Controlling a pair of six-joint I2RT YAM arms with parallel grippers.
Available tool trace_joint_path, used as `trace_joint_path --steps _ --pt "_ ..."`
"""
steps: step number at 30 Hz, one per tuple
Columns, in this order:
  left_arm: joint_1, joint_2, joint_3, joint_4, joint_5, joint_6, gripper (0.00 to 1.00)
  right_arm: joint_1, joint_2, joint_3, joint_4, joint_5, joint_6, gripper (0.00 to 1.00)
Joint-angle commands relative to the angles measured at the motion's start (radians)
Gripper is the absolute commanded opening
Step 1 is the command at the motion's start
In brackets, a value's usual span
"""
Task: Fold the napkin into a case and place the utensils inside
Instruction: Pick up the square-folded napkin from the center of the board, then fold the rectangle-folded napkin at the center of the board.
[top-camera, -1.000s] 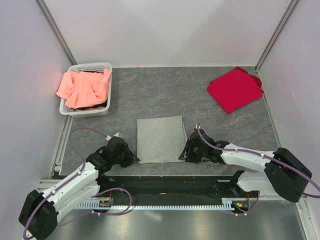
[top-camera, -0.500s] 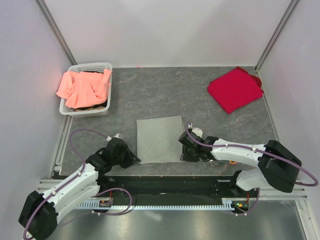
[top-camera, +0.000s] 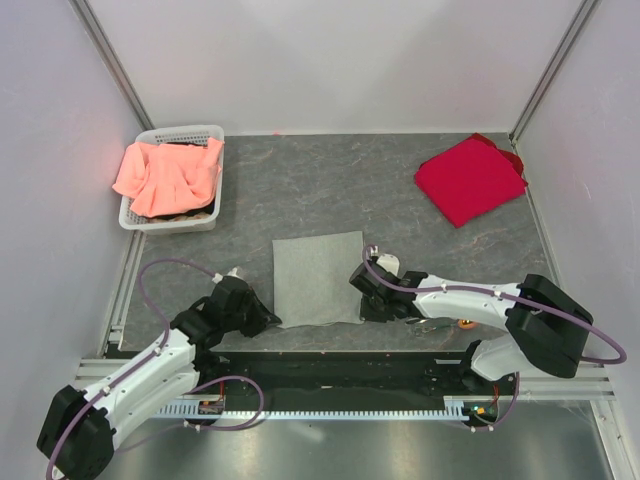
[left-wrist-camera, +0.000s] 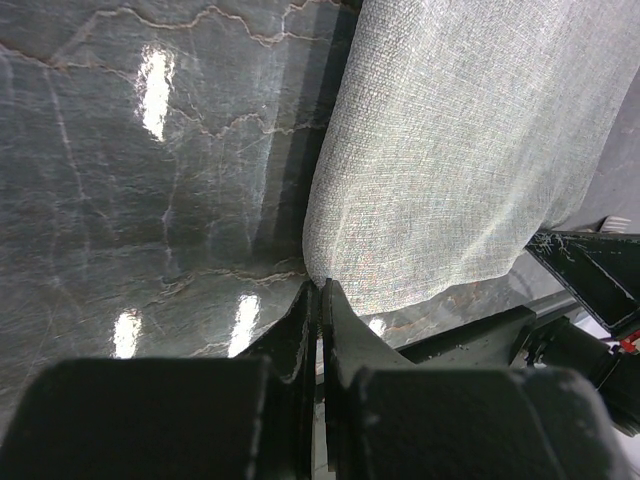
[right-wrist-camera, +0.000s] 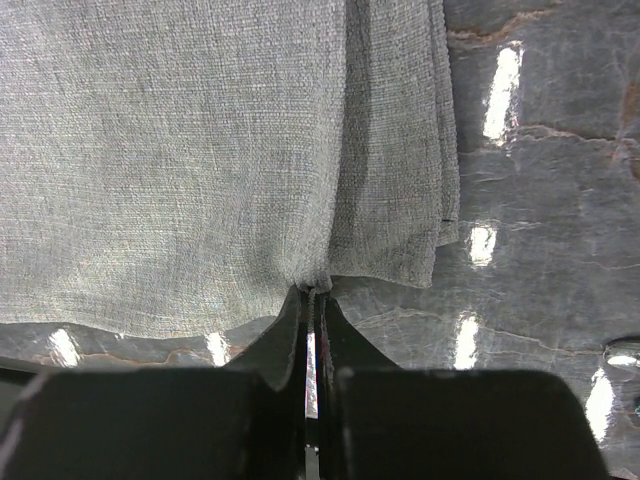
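from the top, the napkin (top-camera: 318, 278) lies flat on the grey desk (top-camera: 300, 190), a little to the near side of the middle. it is not a case yet. the left fingers (top-camera: 273, 322) touch the napkin at its 7 o'clock corner. the right fingers (top-camera: 361, 303) touch it at about 4 o'clock, on its right edge. from up here i cannot tell how the fingers stand. a bit of the utensils (top-camera: 464, 323) peeks out from under the right arm (top-camera: 470, 298), at 4 o'clock from the napkin, with a small orange end. a white basket (top-camera: 150, 222) sits far off at 10 o'clock, with an orange cloth (top-camera: 165, 175) in it. a red cloth (top-camera: 470, 180) lies far off at 2 o'clock.

from the left wrist, the left fingers (left-wrist-camera: 320, 292) are pressed together, and the corner of the napkin (left-wrist-camera: 470, 150) is pinched between their tips. the cloth runs away toward 1 o'clock. the shiny desk (left-wrist-camera: 150, 150) fills the 10 o'clock side.

from the right wrist, the right fingers (right-wrist-camera: 313, 296) are pressed together too. they pinch the near edge of the napkin (right-wrist-camera: 180, 150), and the cloth puckers a little at the tips. a narrow strip of cloth is doubled along the 3 o'clock side. the shiny desk (right-wrist-camera: 540, 200) shows past it.
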Motion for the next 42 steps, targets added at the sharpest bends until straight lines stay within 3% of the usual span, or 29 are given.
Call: trace_joint_path --steps 1,12,18,25,34,39,42 --pt "0.003 -0.011 0.005 0.037 0.022 -0.006 0.02 0.009 -0.001 0.026 -0.004 0.047 -0.016 0.00" --pt "0.003 0.006 0.168 -0.005 -0.006 0.033 0.02 -0.011 -0.124 0.183 -0.133 0.185 -0.175 0.00" --pt "0.031 0.179 0.358 0.014 -0.064 0.094 0.02 -0.192 -0.066 0.293 -0.070 0.131 -0.390 0.00" --pt "0.146 0.426 0.634 0.044 -0.066 0.209 0.02 -0.394 0.118 0.639 -0.042 0.038 -0.605 0.00" --pt "0.313 0.724 0.991 0.094 -0.010 0.304 0.02 -0.479 0.413 1.040 -0.005 -0.102 -0.694 0.00" --pt "0.381 0.871 1.120 0.130 0.138 0.320 0.02 -0.511 0.517 1.192 -0.044 -0.142 -0.716 0.00" --pt "0.394 0.951 1.172 0.172 0.247 0.312 0.02 -0.533 0.527 1.197 -0.042 -0.166 -0.716 0.00"
